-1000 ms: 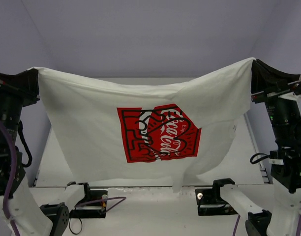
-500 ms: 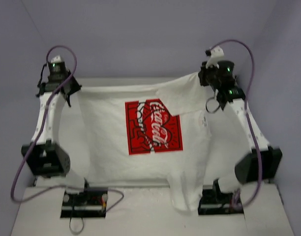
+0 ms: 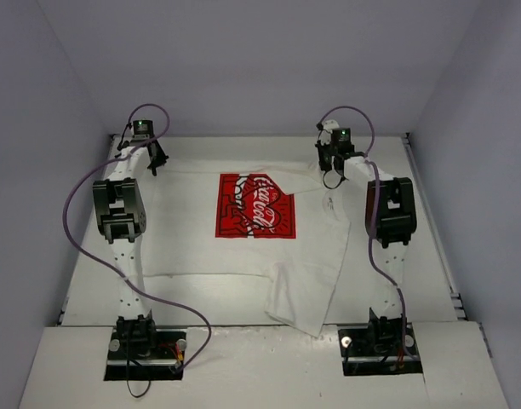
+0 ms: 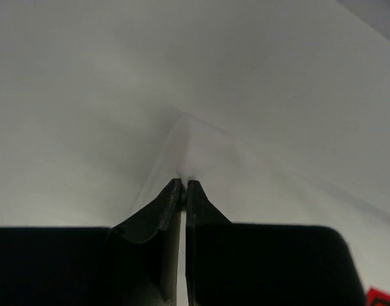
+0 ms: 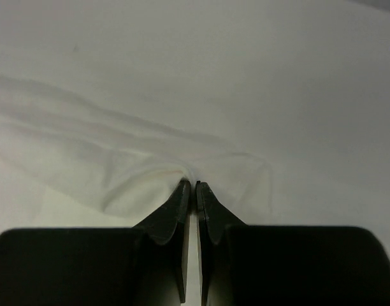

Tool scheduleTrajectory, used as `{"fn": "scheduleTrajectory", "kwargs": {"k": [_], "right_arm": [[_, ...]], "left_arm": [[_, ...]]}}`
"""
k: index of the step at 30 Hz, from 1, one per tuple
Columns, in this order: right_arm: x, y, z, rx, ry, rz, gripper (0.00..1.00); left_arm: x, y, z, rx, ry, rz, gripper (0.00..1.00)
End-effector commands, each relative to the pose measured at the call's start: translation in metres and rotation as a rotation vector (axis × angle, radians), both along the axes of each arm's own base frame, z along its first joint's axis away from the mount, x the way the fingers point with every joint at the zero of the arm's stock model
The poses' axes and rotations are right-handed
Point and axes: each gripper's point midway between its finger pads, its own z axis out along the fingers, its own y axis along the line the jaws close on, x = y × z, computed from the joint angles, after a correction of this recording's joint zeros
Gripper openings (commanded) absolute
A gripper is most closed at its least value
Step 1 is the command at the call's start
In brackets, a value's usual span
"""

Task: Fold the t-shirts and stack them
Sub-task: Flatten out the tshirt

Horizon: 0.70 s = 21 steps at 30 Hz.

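Observation:
The white t-shirt (image 3: 243, 256) lies spread on the table, its red graphic (image 3: 255, 205) face up near the far edge. One part is folded over the print's right side, and a flap hangs toward the near right. My left gripper (image 3: 156, 164) is shut on the shirt's far left corner, and the pinched cloth shows in the left wrist view (image 4: 184, 183). My right gripper (image 3: 328, 173) is shut on the far right corner, with bunched fabric at its tips in the right wrist view (image 5: 195, 185).
Both arms stretch far over the white table (image 3: 431, 247). The back wall stands just behind the grippers. The arm bases (image 3: 145, 341) sit at the near edge.
Both arms have swung the shirt from hanging high near the camera down and forward. It now lies flat on the table, still gripped at both far corners.

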Motion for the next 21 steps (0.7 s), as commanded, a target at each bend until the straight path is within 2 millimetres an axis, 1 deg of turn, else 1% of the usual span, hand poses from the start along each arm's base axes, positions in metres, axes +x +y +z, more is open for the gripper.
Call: {"fn": "scheduleTrajectory", "kwargs": {"k": [1, 2, 3, 4, 5, 6, 7, 8, 9, 11, 13, 14, 15, 16, 17, 18, 19, 20, 21], "right_arm": [[0.071, -0.012, 0.073, -0.012, -0.264, -0.062, 0.0], [0.083, -0.015, 0.066, -0.018, -0.271, -0.091, 0.0], [0.099, -0.019, 0.079, -0.019, -0.315, -0.13, 0.0], [0.11, -0.022, 0.093, -0.017, -0.355, -0.156, 0.02], [0.115, -0.029, 0.091, -0.034, -0.362, -0.195, 0.05], [0.126, -0.039, 0.106, -0.046, -0.409, -0.259, 0.11], [0.132, -0.044, 0.118, -0.049, -0.442, -0.289, 0.25], [0.139, -0.049, 0.131, -0.053, -0.478, -0.318, 0.5], [0.141, -0.05, 0.137, -0.056, -0.492, -0.323, 0.6], [0.137, -0.05, 0.146, -0.058, -0.5, -0.322, 0.71], [0.122, -0.051, 0.152, -0.051, -0.479, -0.323, 0.77], [0.11, -0.049, 0.155, -0.043, -0.462, -0.319, 0.78], [0.096, -0.047, 0.158, -0.031, -0.443, -0.314, 0.78], [0.082, -0.044, 0.161, -0.015, -0.427, -0.312, 0.77], [0.064, -0.041, 0.161, 0.006, -0.4, -0.315, 0.77], [0.042, -0.038, 0.18, 0.061, -0.4, -0.336, 0.74], [0.02, -0.034, 0.184, 0.107, -0.377, -0.347, 0.72], [-0.002, -0.029, 0.175, 0.139, -0.334, -0.349, 0.69], [-0.028, -0.023, 0.158, 0.143, -0.28, -0.342, 0.66]], "left_arm": [[0.058, 0.004, 0.068, 0.033, -0.233, 0.007, 0.0], [0.069, 0.005, 0.075, 0.035, -0.268, 0.013, 0.0], [0.078, 0.006, 0.085, 0.035, -0.308, 0.016, 0.02], [0.085, 0.006, 0.095, 0.036, -0.345, 0.017, 0.06], [0.09, 0.007, 0.108, 0.036, -0.383, 0.021, 0.11], [0.095, 0.007, 0.122, 0.034, -0.423, 0.026, 0.25], [0.098, 0.006, 0.131, 0.033, -0.452, 0.027, 0.41], [0.102, 0.007, 0.144, 0.033, -0.492, 0.03, 0.6], [0.103, 0.006, 0.15, 0.032, -0.504, 0.03, 0.68], [0.098, 0.007, 0.157, 0.035, -0.494, 0.029, 0.76], [0.086, 0.006, 0.175, 0.046, -0.491, 0.016, 0.77], [0.074, 0.003, 0.178, 0.046, -0.461, 0.005, 0.77], [0.059, -0.001, 0.176, 0.039, -0.415, -0.014, 0.77], [0.043, -0.007, 0.162, 0.028, -0.351, -0.038, 0.77], [0.022, -0.01, 0.159, 0.038, -0.294, -0.047, 0.77], [0.0, -0.017, 0.17, 0.051, -0.268, -0.065, 0.77], [-0.024, -0.025, 0.168, 0.059, -0.223, -0.081, 0.77], [-0.049, -0.031, 0.157, 0.065, -0.161, -0.095, 0.77], [-0.078, -0.034, 0.14, 0.063, -0.097, -0.092, 0.77]]}}
